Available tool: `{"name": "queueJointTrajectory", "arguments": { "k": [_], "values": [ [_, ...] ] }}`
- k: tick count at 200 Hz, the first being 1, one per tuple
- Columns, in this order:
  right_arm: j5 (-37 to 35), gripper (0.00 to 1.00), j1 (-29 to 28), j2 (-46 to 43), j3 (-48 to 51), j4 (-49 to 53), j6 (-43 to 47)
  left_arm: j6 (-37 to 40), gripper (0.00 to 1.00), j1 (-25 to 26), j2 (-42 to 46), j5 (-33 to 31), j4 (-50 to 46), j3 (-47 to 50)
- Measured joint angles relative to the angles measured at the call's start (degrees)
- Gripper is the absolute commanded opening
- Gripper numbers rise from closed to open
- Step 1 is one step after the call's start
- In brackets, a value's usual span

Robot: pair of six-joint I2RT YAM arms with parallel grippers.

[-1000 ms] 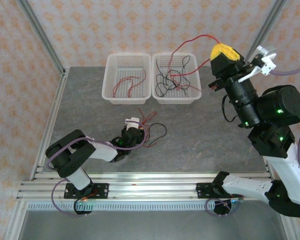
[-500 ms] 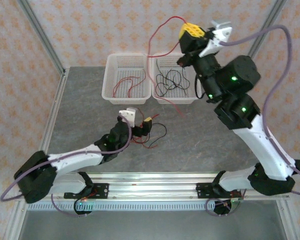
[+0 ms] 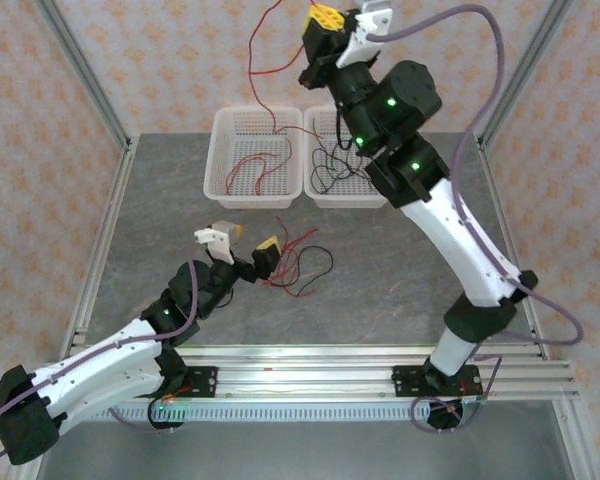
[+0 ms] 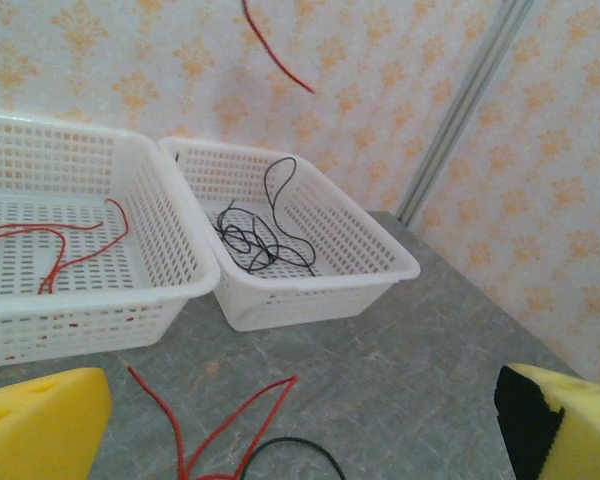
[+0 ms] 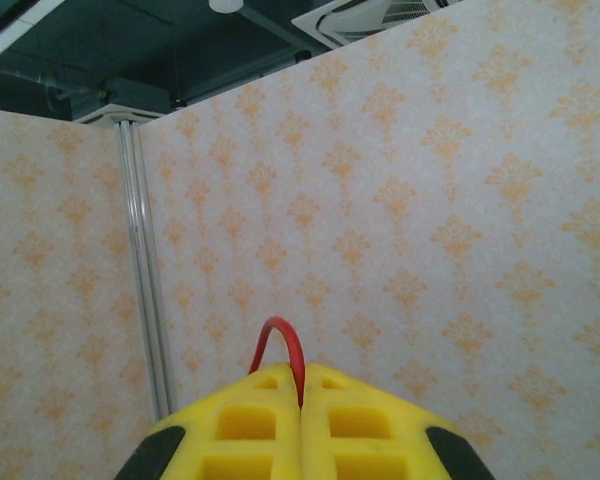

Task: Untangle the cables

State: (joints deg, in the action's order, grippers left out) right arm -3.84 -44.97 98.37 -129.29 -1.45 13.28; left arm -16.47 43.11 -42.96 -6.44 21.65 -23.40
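separately in baskets (image 4: 310, 295), red cable (image 4: 65, 255), black cables (image 4: 250, 238)

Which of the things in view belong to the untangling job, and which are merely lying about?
Job: hanging red cable, pinched in the right gripper; black cables in the right basket; second red cable in the left basket; loose cables on the table by the open left gripper; the two baskets themselves.

Merely about: the table, the aluminium rail.

White arms (image 3: 450, 240) with black joints (image 3: 400, 95), lilac wiring (image 3: 430, 18)
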Motion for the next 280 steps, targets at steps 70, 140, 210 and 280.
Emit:
{"name": "queueJointTrajectory", "arguments": {
  "k": [70,140,210,280],
  "values": [
    [0.87,0.0,2.86,18.71,-14.32,-0.13,-2.51,-2.19,0.91,0.0,8.22,0.22,-10.82,-1.07],
    [0.87,0.0,4.83,27.04,-14.47,-1.33,-7.8,-3.87,0.88,0.0,12.98,0.09,-18.38,-3.17],
    [-2.12,0.0,4.79,38.16,-13.09,-1.97,-10.78,-4.76,0.87,0.0,16.65,0.02,-23.41,-4.5],
    [-6.73,0.0,4.79,43.74,-7.54,1.92,-10.71,-5.14,0.87,0.0,17.46,-0.02,-25.33,-5.51]
  ]
}}
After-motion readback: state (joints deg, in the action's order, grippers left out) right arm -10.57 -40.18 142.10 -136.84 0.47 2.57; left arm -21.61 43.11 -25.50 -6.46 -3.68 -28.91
